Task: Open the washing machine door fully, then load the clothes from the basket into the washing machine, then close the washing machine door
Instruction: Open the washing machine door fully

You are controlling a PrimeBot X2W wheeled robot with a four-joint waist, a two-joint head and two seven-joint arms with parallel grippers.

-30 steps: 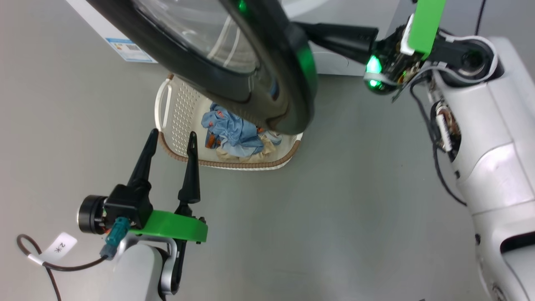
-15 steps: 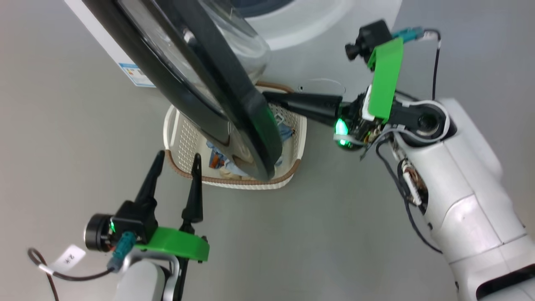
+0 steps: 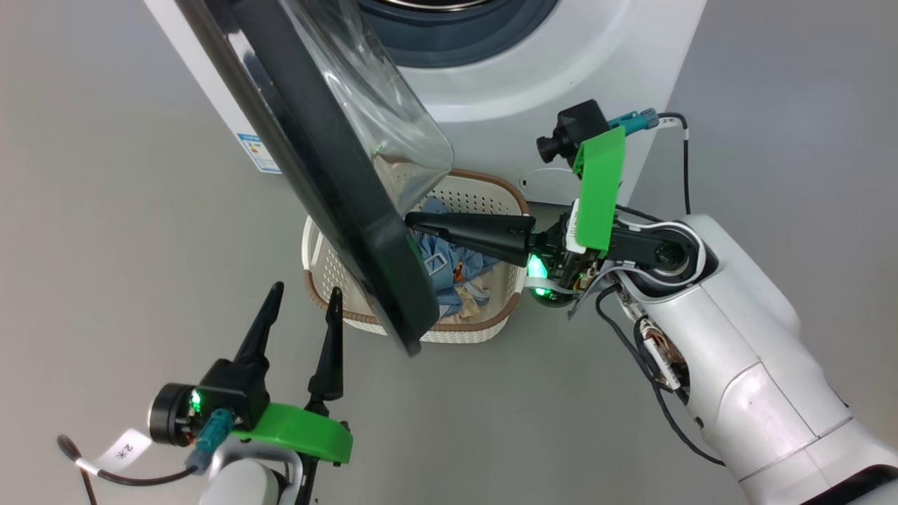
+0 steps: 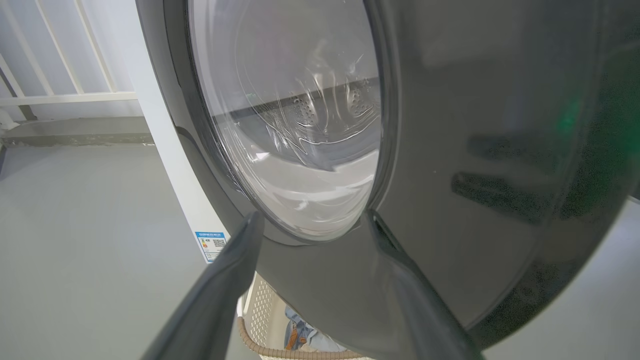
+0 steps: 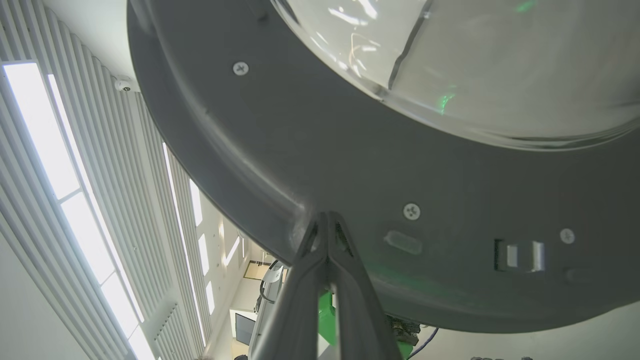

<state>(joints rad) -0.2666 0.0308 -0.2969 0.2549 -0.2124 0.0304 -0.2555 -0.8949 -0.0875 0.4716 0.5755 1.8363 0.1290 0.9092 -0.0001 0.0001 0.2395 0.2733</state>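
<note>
Two grippers: the right gripper (image 3: 414, 221), pinched shut on nothing, has its tips against the inner face of the washing machine door (image 3: 330, 203); the left gripper (image 3: 307, 291), spread wide and empty, hovers just outside it. The one door stands partly open above the one basket (image 3: 484, 196), which holds one heap of clothes (image 3: 449, 266) in front of the one washing machine (image 3: 596, 63). Door-opening seems unfinished; next, draw the right gripper back from the door.

Washing machine door (image 3: 330, 203) ajar over the basket (image 3: 484, 331)
Our right gripper (image 3: 414, 221) — fingers together — meets its inner rim, just above the clothes (image 3: 449, 280).
</note>
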